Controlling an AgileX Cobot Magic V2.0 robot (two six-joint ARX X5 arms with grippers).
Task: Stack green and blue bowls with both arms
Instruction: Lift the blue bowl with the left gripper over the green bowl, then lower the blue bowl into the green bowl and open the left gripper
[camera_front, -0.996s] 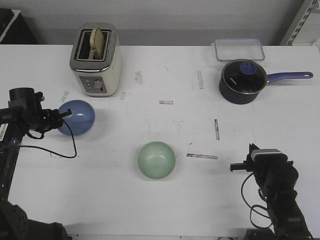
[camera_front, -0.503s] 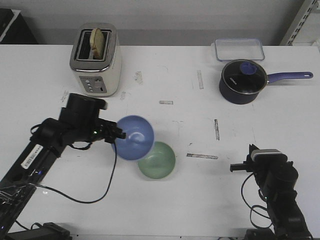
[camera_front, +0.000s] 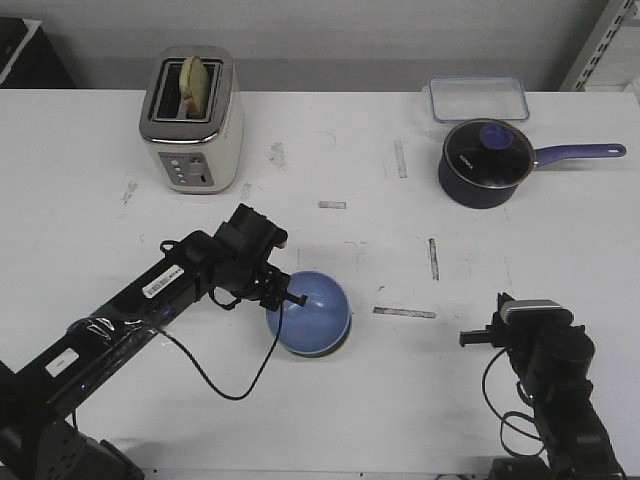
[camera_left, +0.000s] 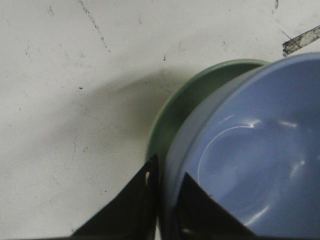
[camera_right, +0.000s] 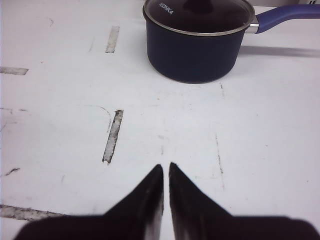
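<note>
- White and scuffed with grey marks, the worn tabletop (camera_front: 330, 150) carries everything; nearest the robot's base, the black right gripper (camera_right: 165, 172) hangs idle over bare table with its fingers pressed together and nothing between them.
- Well apart from it, toward the middle of the table, the black left gripper (camera_front: 283, 297) pinches the near rim of the glossy periwinkle blue bowl (camera_front: 315, 311), one finger inside the wall and one outside, as the left wrist view shows.
- That blue bowl is held just above the pale mint green bowl (camera_left: 187, 97). From the front only a sliver of green shows beneath it, and the wrist view shows the green rim arcing out on one side, so the blue one looks tilted or off-centre.
- By my reading the stacking step is near its end: placing is not yet done, and letting go comes after.
- What the next move calls for, I would say, is a short lowering into the green bowl, a gentle spreading of the fingers so the blue bowl settles, then a straight lift clear so the rim is not dragged.
- Farther back stand a cream toaster with bread in its slot (camera_front: 192, 122), a dark blue long-handled saucepan with a glass lid (camera_front: 487, 162) and a clear plastic container (camera_front: 478, 98).
</note>
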